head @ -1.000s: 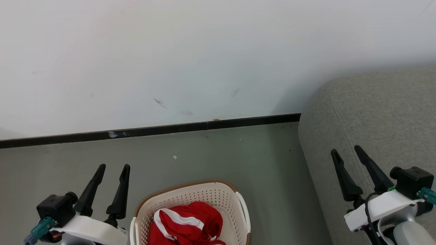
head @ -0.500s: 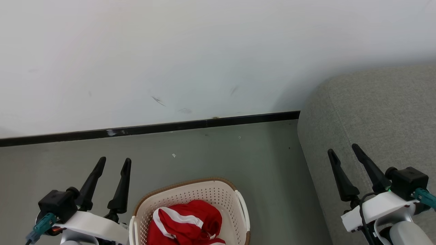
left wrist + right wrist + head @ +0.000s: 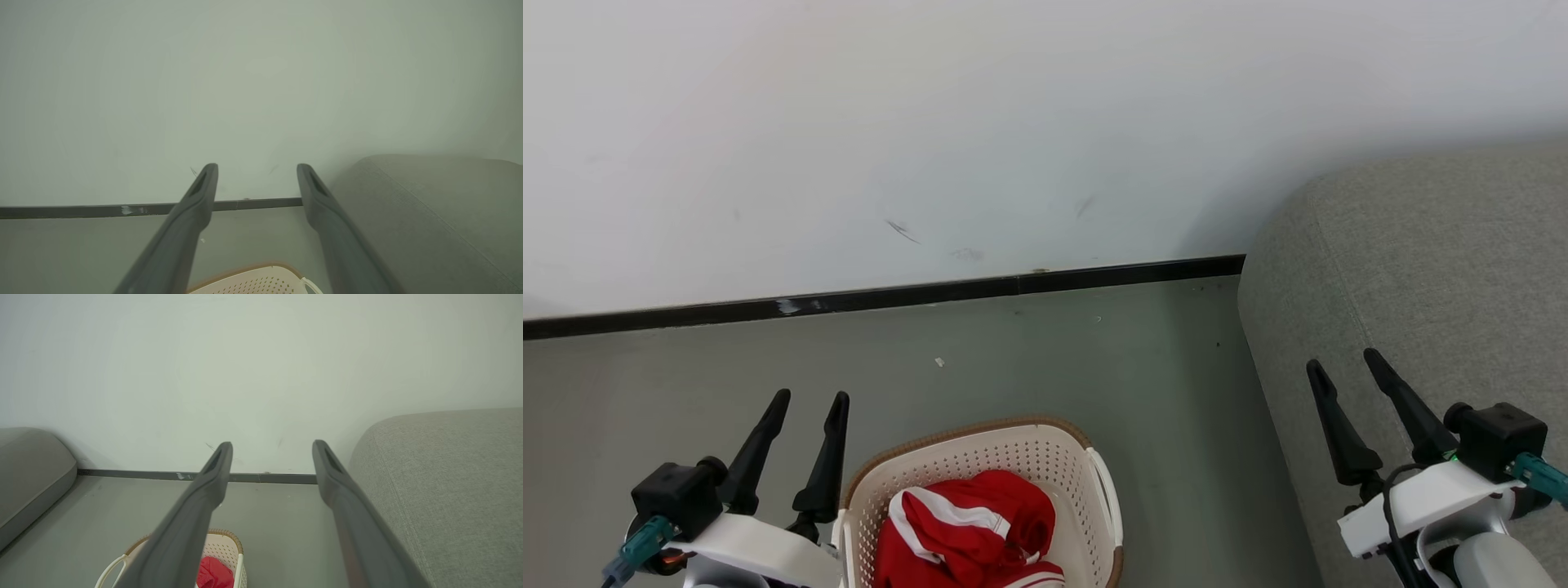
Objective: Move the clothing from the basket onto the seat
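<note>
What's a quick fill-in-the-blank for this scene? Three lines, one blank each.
The clothing in the basket is mostly ____ in colour.
The jaws of the left gripper and the right gripper both stand ____.
The seat stands on the robot's ____ side of the basket.
Missing words: red, open, right.
</note>
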Tool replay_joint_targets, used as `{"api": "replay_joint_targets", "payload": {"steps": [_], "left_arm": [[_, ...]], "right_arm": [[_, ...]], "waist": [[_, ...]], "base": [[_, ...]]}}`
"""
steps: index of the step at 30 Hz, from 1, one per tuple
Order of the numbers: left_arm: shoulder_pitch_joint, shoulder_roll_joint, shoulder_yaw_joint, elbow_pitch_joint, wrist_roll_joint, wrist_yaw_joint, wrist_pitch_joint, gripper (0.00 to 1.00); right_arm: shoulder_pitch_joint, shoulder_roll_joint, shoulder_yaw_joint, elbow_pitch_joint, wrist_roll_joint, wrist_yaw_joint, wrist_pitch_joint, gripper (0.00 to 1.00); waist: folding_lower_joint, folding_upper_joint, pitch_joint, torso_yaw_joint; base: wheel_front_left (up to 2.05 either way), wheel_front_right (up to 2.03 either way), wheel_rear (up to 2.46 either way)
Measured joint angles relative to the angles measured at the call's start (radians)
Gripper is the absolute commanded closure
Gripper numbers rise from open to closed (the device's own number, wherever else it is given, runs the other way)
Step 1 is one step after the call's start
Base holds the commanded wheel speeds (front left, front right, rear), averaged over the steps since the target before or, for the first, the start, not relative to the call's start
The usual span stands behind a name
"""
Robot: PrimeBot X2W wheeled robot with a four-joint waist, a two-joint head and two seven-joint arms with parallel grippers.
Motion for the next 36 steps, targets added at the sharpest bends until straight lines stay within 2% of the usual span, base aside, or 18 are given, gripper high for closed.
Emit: {"api": "replay_joint_targets", "payload": {"steps": [14, 18, 36], "left_arm": [[-0.024, -0.033, -0.068, 0.068, -0.001, -0.014, 0.012, 0.0], [-0.049, -0.049, -0.082, 0.094, -0.001, -0.017, 0.019, 0.0], [-0.148, -0.034, -0.093, 0.252, 0.009, -0.017, 0.068, 0.0]], "right_arm": [[0.003, 0.01, -0.007, -0.008, 0.019, 0.0, 0.0, 0.0], [0.005, 0.019, 0.0, -0.029, 0.058, 0.0, 0.0, 0.0], [0.02, 0.021, 0.015, -0.099, 0.094, 0.0, -0.003, 0.0]], "waist": [[0.0, 0.0, 0.043, -0.015], [-0.0001, 0.0, 0.062, -0.021], [-0.0001, 0.0, 0.194, -0.056]], "base": [[0.0, 0.0, 0.0], [0.0, 0.0, 0.0], [0.0, 0.0, 0.0]]}}
